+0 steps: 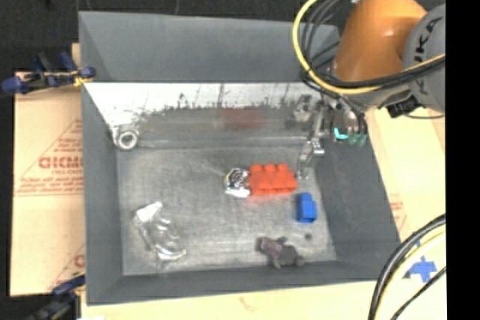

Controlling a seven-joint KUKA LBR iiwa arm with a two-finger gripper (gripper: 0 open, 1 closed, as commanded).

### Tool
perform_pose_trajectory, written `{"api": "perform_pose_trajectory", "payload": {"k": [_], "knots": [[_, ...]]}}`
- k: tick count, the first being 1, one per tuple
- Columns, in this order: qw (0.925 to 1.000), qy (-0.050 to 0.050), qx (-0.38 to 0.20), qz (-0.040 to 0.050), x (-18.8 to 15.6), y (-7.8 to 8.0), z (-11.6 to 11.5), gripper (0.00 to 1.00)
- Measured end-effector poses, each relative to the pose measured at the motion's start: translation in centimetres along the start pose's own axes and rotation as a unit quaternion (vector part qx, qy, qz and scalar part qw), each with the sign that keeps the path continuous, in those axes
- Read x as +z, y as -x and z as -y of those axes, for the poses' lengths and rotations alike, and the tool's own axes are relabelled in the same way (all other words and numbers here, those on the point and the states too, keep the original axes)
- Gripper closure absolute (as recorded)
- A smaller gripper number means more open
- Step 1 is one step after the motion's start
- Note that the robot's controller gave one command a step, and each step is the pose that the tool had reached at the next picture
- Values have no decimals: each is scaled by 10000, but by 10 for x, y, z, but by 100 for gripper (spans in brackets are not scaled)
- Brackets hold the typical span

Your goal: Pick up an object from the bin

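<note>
the gripper (309, 155) hangs low toward the right side of the bin (101, 183), its tip just beside the right end of a red-orange studded brick (271, 180) in the middle of the floor; i cannot tell whether the claw is spread or closed. what looks like a shiny metal piece (238, 181) lies against the brick's left end (a blue block (305, 207) sits just below its right end), and a clear plastic thing (159, 232), a dark lump (280, 252) and a white ring (126, 137) lie well apart.
</note>
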State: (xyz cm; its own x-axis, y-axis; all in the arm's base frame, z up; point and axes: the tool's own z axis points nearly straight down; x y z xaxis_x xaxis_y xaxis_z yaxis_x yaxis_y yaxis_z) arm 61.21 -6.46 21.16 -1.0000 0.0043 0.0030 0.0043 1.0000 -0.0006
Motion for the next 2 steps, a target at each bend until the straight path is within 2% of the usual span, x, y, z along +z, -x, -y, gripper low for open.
{"api": "perform_pose_trajectory", "payload": {"k": [1,2], "knots": [[9957,-2,-924,45,134,-14,-23,0],[9957,-10,-929,61,131,-12,-23,100]]}}
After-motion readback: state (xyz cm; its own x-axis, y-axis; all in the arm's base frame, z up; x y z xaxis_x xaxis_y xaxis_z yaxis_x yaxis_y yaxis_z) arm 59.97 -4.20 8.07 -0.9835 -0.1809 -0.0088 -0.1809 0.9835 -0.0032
